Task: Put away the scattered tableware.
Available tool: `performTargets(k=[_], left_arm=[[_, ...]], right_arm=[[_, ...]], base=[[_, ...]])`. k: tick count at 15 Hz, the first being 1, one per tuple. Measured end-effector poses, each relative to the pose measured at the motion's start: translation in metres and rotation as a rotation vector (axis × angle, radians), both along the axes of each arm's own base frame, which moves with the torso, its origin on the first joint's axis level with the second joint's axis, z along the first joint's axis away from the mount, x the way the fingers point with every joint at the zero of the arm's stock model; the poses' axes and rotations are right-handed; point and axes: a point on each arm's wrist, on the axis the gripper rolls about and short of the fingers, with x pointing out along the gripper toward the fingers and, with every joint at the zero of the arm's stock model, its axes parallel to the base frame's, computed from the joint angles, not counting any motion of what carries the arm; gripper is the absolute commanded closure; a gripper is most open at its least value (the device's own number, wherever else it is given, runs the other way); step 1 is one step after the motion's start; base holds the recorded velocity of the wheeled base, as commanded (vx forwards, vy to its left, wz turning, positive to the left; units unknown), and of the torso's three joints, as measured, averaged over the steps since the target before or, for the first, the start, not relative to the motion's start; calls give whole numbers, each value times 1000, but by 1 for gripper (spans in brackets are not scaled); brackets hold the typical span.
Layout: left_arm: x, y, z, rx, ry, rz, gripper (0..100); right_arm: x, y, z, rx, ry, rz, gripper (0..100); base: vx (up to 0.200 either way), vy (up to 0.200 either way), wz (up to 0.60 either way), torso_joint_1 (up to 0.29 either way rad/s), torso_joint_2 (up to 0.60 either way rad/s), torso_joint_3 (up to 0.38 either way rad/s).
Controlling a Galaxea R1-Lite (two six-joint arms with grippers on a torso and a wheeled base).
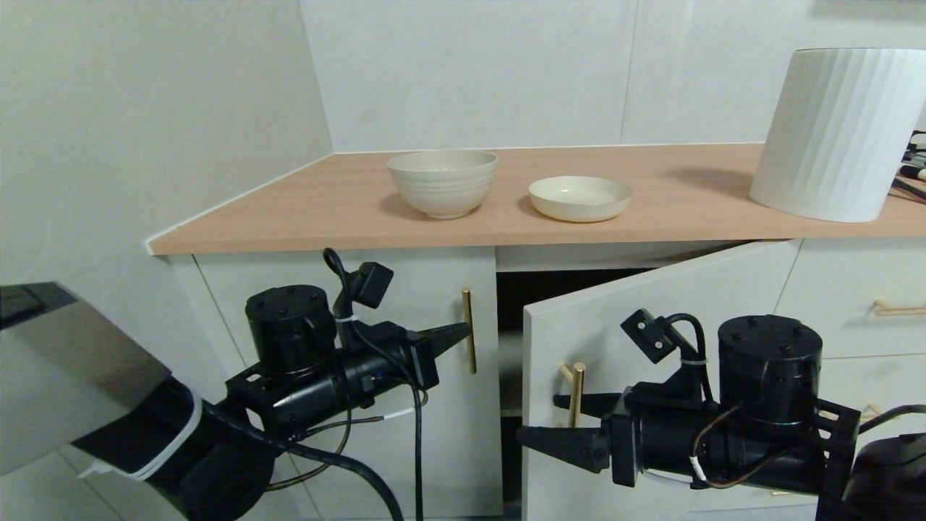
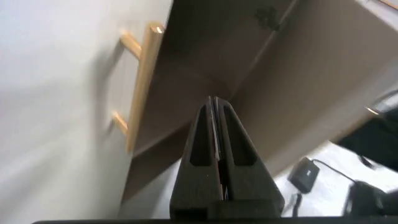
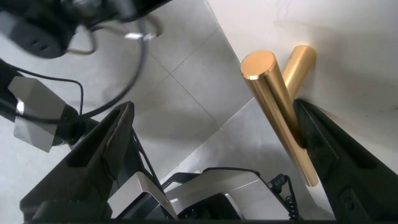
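A deep cream bowl [image 1: 443, 181] and a shallow cream dish [image 1: 579, 197] stand side by side on the wooden counter [image 1: 304, 210]. Below it, the right cabinet door [image 1: 651, 318] stands partly open and shows a dark opening. My right gripper [image 1: 539, 417] [image 3: 214, 106] is open, with that door's gold handle [image 1: 576, 391] [image 3: 277, 112] between its fingers, close against one finger. My left gripper [image 1: 459, 333] [image 2: 214, 102] is shut with nothing in it. It is in front of the closed left door, its tip next to the gold handle [image 1: 469, 331] [image 2: 140, 87].
A tall white ribbed container [image 1: 839, 134] stands on the counter's right end. Drawers with gold handles [image 1: 897, 309] lie further right. A tiled wall closes off the left side, and a grey part of my left arm juts in at lower left.
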Motion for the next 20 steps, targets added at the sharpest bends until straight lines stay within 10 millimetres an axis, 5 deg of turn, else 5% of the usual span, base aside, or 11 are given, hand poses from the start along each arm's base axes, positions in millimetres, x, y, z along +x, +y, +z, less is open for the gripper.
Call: performTargets(k=[9, 20], left_arm=[[-1, -52, -46, 63, -80, -142, 100], [-12, -78, -59, 38, -119, -216, 100]], right_arm=[[-2, -2, -2, -6, 2, 1, 0], [-1, -16, -9, -73, -59, -66, 0]], base=[[0, 0, 0, 0, 0, 0], [0, 0, 0, 0, 0, 0]])
